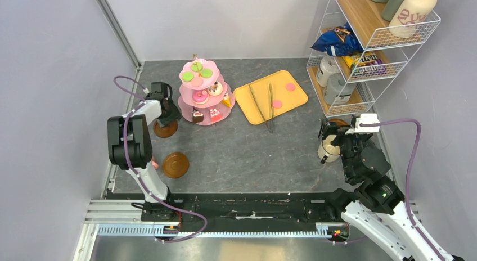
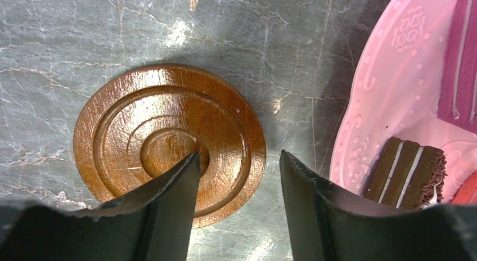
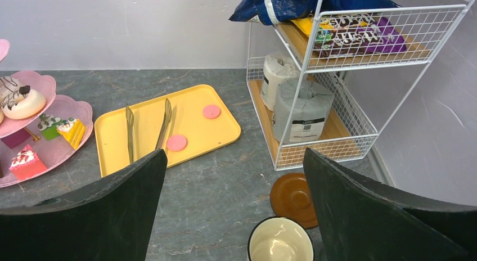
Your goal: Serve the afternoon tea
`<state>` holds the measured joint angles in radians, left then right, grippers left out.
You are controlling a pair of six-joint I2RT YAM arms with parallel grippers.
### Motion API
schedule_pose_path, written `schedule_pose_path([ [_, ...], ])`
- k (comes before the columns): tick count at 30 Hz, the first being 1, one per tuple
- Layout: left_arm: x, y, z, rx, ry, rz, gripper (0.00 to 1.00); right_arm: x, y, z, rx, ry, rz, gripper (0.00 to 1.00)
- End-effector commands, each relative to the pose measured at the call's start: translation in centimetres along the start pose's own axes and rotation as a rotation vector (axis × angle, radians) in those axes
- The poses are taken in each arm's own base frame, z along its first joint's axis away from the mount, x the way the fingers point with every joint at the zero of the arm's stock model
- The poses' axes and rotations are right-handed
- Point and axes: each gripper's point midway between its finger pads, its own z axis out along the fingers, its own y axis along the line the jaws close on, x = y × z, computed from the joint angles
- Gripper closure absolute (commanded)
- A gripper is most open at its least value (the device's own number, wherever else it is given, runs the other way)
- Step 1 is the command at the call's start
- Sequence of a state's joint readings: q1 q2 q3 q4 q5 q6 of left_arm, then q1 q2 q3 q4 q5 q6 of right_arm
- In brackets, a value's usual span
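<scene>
Both stand open and grip nothing. The left pincer (image 2: 239,157) hangs over a round brown saucer (image 2: 169,143) just beside the pink three-tier stand (image 2: 388,75), whose bottom tier holds a chocolate cake wedge (image 2: 408,171). The right pincer (image 3: 234,155) hovers above a cream mug (image 3: 280,244) next to a second saucer (image 3: 293,200) by the wire rack (image 3: 337,143). Beyond, a yellow tray (image 3: 147,131) carries tongs (image 3: 129,131) and pink macarons (image 3: 211,111).

Yellow tray (image 1: 294,97) with tongs (image 1: 271,106); wire rack (image 1: 360,13) with crisp bag (image 1: 334,43)
</scene>
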<state>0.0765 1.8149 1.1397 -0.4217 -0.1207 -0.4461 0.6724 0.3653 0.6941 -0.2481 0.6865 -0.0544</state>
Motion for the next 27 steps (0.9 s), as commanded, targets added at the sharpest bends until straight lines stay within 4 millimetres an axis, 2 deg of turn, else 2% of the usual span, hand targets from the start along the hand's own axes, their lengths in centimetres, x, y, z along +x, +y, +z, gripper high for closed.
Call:
schedule_pose_path([
  [1, -0.2, 0.0, -1.3, -0.01, -0.003, -0.017, 0.35, -0.5, 0.0, 0.0, 0.002, -0.023, 0.011, 0.01],
  [6, -1.5, 0.2, -4.1, -0.005, -0.064, -0.014, 0.26, -0.5, 0.0, 0.0, 0.0, -0.023, 0.012, 0.01],
  [10, -0.3, 0.7, -6.2, -0.005, -0.074, -0.024, 0.14, -0.6, 0.0, -0.1, -0.001, -0.026, 0.016, 0.01],
  [16, 3.6, 2.2, -9.1, -0.003, -0.067, -0.066, 0.13, -0.7, 0.1, -0.1, -0.005, -0.026, 0.022, 0.01],
  [21, 7.7, 2.2, -11.3, -0.003, -0.037, -0.034, 0.14, -0.7, 0.1, -0.1, -0.007, -0.026, 0.023, 0.01],
  [27, 11.6, 2.8, -12.4, -0.024, -0.024, -0.044, 0.2, -0.6, 0.2, -0.1, -0.01, -0.021, 0.024, 0.01],
])
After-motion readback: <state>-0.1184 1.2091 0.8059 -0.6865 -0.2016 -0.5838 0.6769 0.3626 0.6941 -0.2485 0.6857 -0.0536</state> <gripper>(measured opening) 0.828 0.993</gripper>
